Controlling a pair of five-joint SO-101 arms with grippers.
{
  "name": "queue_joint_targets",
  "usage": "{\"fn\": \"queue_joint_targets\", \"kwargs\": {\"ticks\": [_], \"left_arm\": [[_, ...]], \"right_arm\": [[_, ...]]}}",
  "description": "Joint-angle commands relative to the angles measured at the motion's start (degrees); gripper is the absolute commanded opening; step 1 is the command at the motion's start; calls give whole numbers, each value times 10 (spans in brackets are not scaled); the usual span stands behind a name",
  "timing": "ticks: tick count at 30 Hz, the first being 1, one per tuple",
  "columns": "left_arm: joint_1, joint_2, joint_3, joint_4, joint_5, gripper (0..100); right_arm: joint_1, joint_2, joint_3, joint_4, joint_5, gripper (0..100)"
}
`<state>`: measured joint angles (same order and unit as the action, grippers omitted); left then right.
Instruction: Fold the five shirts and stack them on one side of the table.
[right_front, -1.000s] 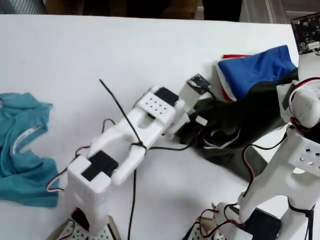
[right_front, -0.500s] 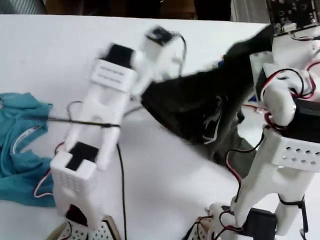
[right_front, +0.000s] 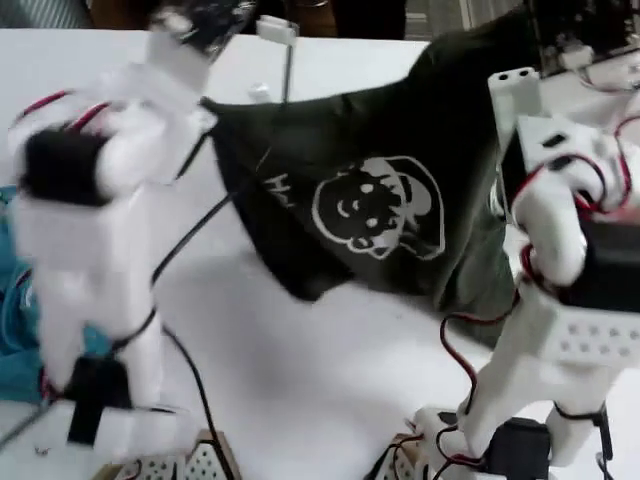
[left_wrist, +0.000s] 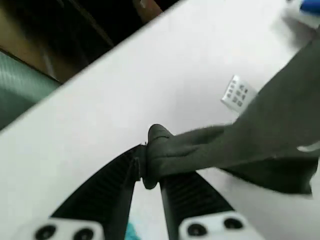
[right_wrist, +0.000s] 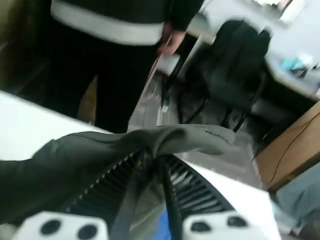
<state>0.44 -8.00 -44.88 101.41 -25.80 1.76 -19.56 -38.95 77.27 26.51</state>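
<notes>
A dark shirt (right_front: 380, 200) with a white cartoon face print hangs spread above the table between both arms. My left gripper (right_front: 212, 108) is shut on one corner of it; in the left wrist view the bunched dark shirt (left_wrist: 210, 145) sits pinched between the fingers of the left gripper (left_wrist: 150, 167). Up near the far right, my right gripper (right_front: 525, 40) is shut on the other end, and the right gripper (right_wrist: 152, 160) clamps a fold of the dark shirt (right_wrist: 100, 150). A teal shirt (right_front: 15, 335) lies crumpled at the left edge, partly behind the left arm.
The white table (right_front: 330, 380) is bare under the hanging shirt. A blue shirt (left_wrist: 310, 6) lies far off on the right side. A small white tag (left_wrist: 237, 92) rests on the table near the shirt. A person and a chair stand beyond the far edge.
Both arms have lifted the dark shirt off the table and pulled it apart; the left arm swung up and to the left, so the print now faces the camera.
</notes>
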Motion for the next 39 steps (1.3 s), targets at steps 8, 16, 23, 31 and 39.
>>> {"fn": "queue_joint_targets", "kwargs": {"ticks": [8,16,23,31,39], "left_arm": [[-13,-177,-17,9,-40,26],[-56,-185,-16,9,-42,26],[-66,-190,-23,8,-43,26],[-63,-262,-17,8,-43,26],[-67,-280,-21,8,-43,26]], "right_arm": [[-5,-22,-224,54,-4,19],[-6,-22,-246,164,-6,19],[-5,-26,-251,135,-5,19],[-4,-95,-295,110,-2,19],[-4,-160,-290,94,-2,19]]}}
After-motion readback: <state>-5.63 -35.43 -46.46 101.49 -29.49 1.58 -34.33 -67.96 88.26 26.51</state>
